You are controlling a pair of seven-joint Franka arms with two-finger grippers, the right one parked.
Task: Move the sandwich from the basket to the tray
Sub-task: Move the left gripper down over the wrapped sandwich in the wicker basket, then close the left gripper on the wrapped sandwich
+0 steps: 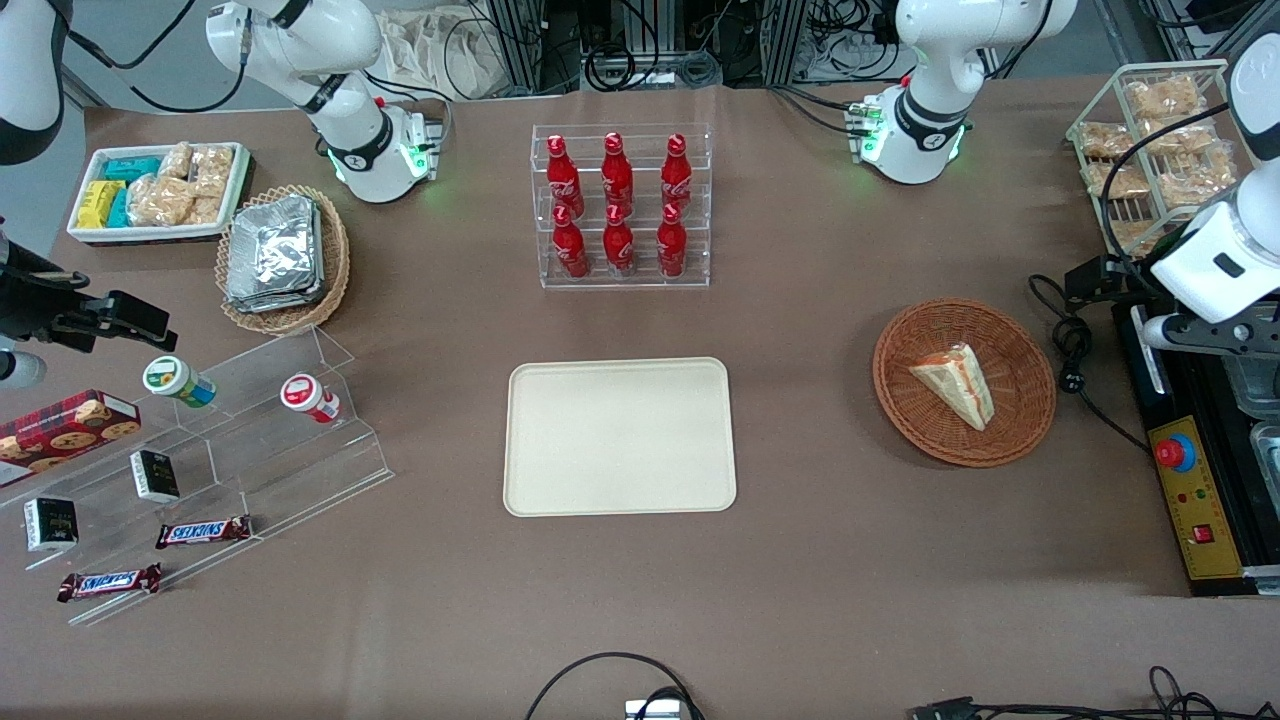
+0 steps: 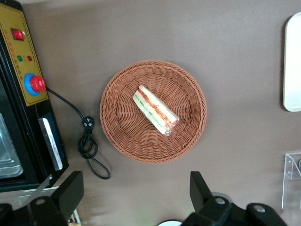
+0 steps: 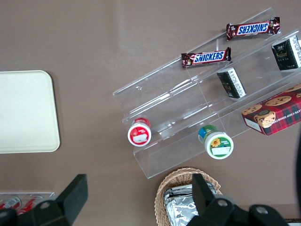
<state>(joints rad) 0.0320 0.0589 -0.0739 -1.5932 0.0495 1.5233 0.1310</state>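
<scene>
Gripper (image 2: 136, 195) open above basket (image 2: 117, 136) holding sandwich (image 2: 155, 109), cable (image 2: 87, 141) beside

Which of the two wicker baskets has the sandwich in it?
The darker orange-brown basket, near the working arm's open gripper, holds the sandwich. The lighter tan basket holds only silver foil packets.

One sandwich (image 1: 955, 385), two baskets (image 1: 1030, 425), one tray (image 1: 619, 437), six red bottles (image 1: 618, 205), two Snickers bars (image 1: 203, 531).
</scene>
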